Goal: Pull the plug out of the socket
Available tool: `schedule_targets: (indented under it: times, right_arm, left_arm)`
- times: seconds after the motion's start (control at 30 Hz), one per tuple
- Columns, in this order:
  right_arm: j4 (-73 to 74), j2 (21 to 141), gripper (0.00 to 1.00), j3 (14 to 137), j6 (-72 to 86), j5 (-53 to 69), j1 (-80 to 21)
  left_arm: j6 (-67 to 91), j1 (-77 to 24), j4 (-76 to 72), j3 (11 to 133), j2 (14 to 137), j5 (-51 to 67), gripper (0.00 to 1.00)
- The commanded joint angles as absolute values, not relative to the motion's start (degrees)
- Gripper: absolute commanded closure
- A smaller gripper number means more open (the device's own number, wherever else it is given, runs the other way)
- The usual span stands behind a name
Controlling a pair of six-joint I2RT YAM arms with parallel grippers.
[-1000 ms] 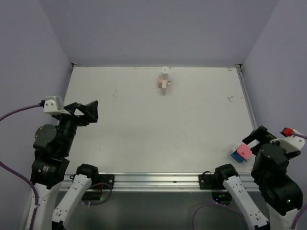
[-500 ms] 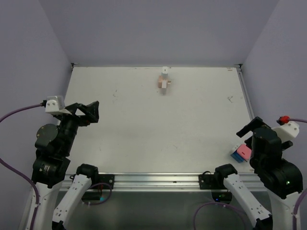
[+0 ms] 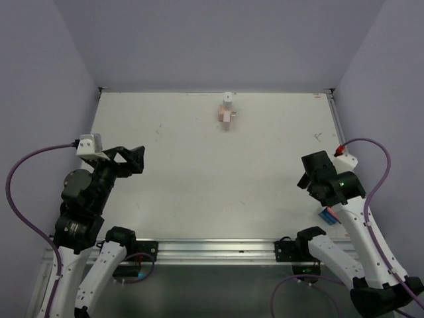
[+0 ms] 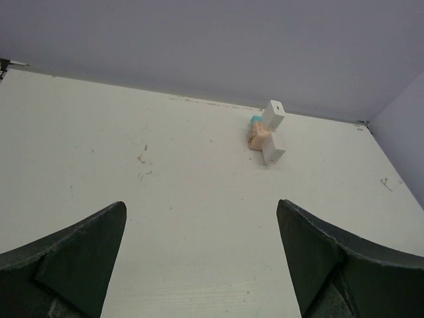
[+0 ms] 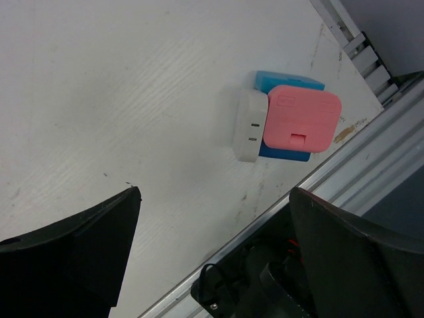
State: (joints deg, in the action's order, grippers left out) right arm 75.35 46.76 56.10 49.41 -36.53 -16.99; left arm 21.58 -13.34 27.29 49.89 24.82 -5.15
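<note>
A small joined set of white, peach and teal pieces lies at the far middle of the table; in the left wrist view it reads as a white plug in a socket. A second set, a white piece with two slots against pink and blue blocks, lies at the near right edge. My left gripper hovers over the left side, open and empty, pointing toward the far set. My right gripper hangs open and empty above the table just left of the pink set.
The white table has a metal rail along its near edge, which also shows under the right gripper. Purple walls close in the back and both sides. A side rail runs along the right edge.
My right arm has swung in from beyond the right edge, leftward and over the table, past the pink set. My left arm has shifted slightly right. Both grippers stayed open.
</note>
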Motion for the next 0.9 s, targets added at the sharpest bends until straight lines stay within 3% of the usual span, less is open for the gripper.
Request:
schedule_targets:
  times: [0.0,0.4,0.87]
  right_arm:
    - [74.18,48.42,0.01,54.94,54.75,-39.55,-16.53]
    - [71.63,52.29,0.01,51.42,55.46,-42.54,-3.53]
    - [64.34,57.48,0.01,48.52,48.78,-36.66,12.55]
  left_arm:
    - [22.41,-13.8,23.55,47.29,24.7,-2.55,0.01]
    - [23.64,-13.8,20.48,35.78,23.64,2.72,0.0]
    - [21.89,-13.97,18.19,32.78,21.89,2.99,0.0]
